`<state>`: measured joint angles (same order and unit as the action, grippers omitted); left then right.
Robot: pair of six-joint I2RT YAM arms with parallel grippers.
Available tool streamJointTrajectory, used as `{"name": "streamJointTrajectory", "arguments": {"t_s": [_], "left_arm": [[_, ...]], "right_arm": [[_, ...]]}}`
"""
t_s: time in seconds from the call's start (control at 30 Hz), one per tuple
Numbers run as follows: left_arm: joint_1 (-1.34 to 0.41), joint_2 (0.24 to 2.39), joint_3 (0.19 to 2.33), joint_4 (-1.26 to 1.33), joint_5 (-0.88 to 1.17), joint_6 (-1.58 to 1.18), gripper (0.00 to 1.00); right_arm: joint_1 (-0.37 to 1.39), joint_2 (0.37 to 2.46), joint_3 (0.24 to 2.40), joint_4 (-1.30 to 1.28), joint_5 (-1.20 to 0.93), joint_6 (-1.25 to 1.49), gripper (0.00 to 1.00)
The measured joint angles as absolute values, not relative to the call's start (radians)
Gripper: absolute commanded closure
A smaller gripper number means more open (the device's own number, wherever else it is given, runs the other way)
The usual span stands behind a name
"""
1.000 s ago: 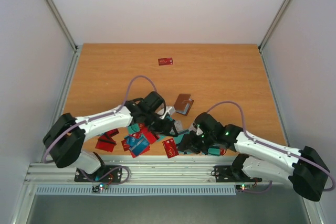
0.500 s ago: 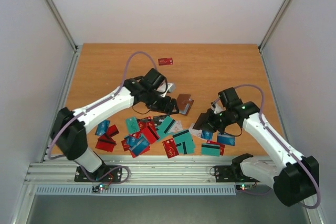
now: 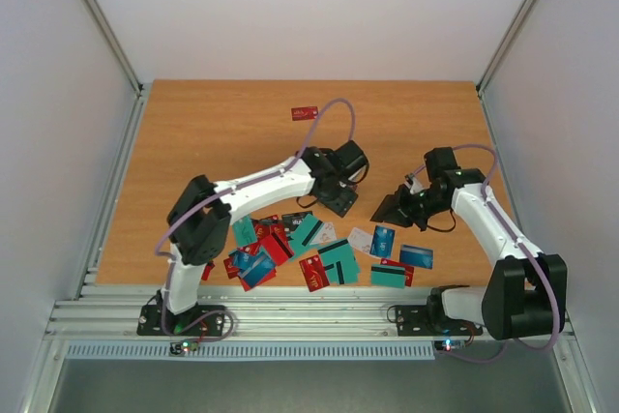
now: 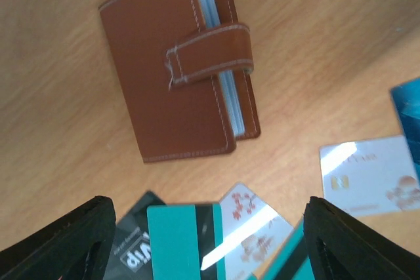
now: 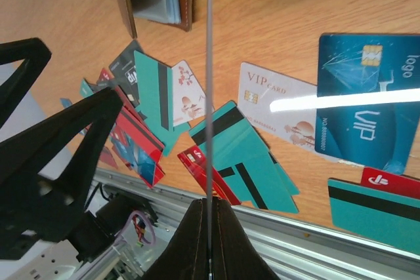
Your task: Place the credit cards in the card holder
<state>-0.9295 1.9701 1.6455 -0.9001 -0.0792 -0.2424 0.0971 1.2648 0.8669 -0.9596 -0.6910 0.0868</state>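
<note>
Count: one card holder [image 4: 180,70], folded shut with its strap across, lying flat mid-bench [image 3: 213,132]. One red card [image 3: 305,113] lies alone at the far side. A dozen or more credit cards [image 3: 319,253] overlap near your arms' bases; the exact number cannot be told. Your left arm reaches to the centre, its left pincer [image 4: 210,208] spread wide above the card holder, clear of it. Your right pincer [image 5: 209,211], raised to the holder's right, is clenched on one edge-on card [image 5: 209,63].

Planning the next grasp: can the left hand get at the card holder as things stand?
Probably yes. The left hand is open just short of the card holder, which lies alone on bare table with nothing on top. The loose cards sit nearer the hand and do not cover it. Its strap is closed, though.
</note>
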Motion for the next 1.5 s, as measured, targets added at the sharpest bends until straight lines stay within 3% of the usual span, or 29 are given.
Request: {"name": "streamJointTrajectory", "arguments": {"t_s": [0.33,0.5,0.97,1.2,1.5], "left_arm": [[-0.968,2.162,1.789,-0.931,-0.260,-0.193,0.26],[-0.965,2.220,1.823,-0.934,-0.305,-0.174,0.35],[-0.966,2.230,1.821,-0.910,-0.392,-0.163,0.99],[-0.956,2.172,1.810,-0.908,-0.370,-0.192,1.00],[-0.864,1.998,1.682,-0.863,-0.130,-0.331,1.00]], "right_arm": [[0.022,1.268,0.865,-0.982,-0.715,0.039,0.99],[0.021,1.277,0.863,-0.984,-0.727,0.016,0.99],[0.021,1.309,0.861,-0.976,-0.753,-0.020,0.99],[0.021,1.356,0.861,-0.908,-0.801,-0.001,0.99],[0.023,1.456,0.867,-0.764,-0.911,0.050,0.99]]}}
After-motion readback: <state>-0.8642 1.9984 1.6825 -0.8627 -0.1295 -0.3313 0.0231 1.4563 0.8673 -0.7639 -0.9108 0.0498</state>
